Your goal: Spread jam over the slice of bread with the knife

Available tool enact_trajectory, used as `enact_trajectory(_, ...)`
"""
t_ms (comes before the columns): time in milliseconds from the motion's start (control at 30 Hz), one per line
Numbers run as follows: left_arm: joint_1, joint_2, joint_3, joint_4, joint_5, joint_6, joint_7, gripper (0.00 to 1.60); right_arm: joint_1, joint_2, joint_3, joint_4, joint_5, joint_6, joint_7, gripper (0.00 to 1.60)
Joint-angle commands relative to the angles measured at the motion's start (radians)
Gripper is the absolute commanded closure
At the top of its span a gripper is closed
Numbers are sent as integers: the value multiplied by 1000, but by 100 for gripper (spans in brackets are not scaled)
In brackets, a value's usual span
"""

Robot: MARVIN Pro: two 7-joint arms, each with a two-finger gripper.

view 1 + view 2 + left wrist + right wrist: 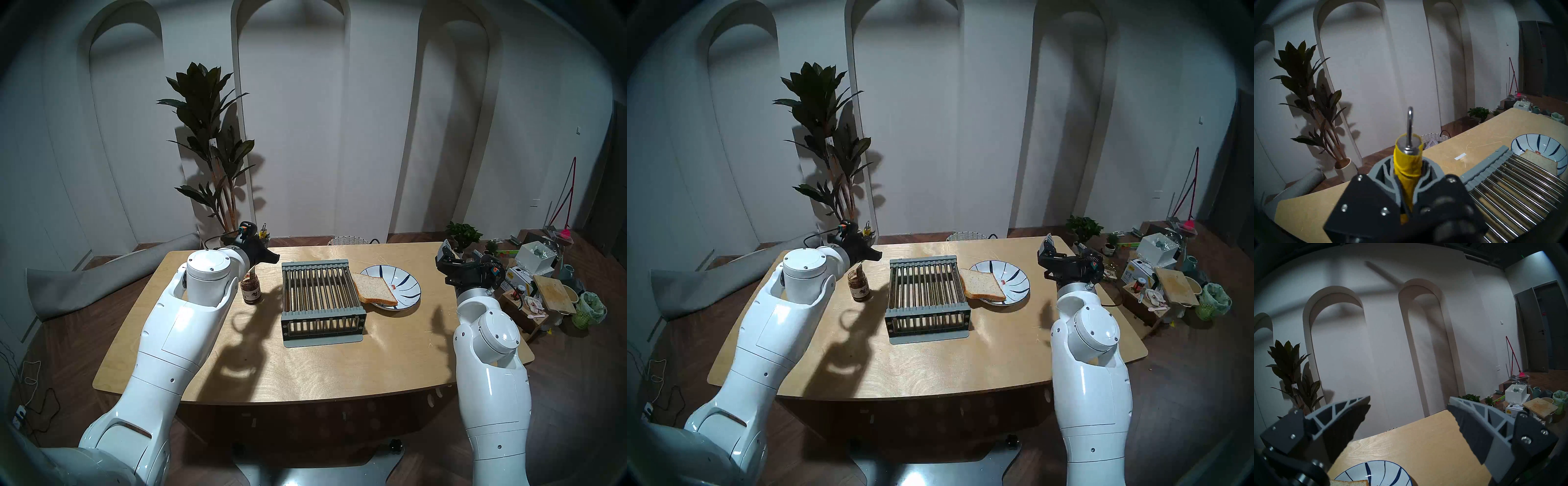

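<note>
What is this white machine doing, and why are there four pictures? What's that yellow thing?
It's a robot with two white arms. Two pictures come from cameras on its head, looking down at a wooden table. The other two come from little cameras on its wrists, so you see its fingers up close.

On the table stand a jam jar, a grey rack and a striped plate. A slice of bread rests half on the plate, with its other edge against the rack.

The yellow thing is the handle of a knife. The left gripper is squeezed shut on it, and the blade points down into the jar. The right gripper is open and holds nothing.
</note>
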Motion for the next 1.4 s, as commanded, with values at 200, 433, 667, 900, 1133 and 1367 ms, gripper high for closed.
enact_trajectory(200,-11,23,22,-24,20,-1,-23,160,-15,-7,-3,-42,1,-2,0,0)
enact_trajectory(433,-19,26,50,-21,41,14,-28,160,-30,-17,6,-45,24,11,2,0)
enact_trajectory(667,-39,34,77,1,64,20,-39,160,-41,-31,18,-49,51,15,0,0)
enact_trajectory(900,-56,36,93,36,83,21,-39,160,-48,-36,18,-41,66,3,12,0)
enact_trajectory(1133,-73,46,105,48,106,26,-37,160,-38,-38,11,-19,63,-2,9,0)
enact_trajectory(1367,-68,48,99,31,103,30,-39,160,-30,-36,5,-6,68,-2,13,0)
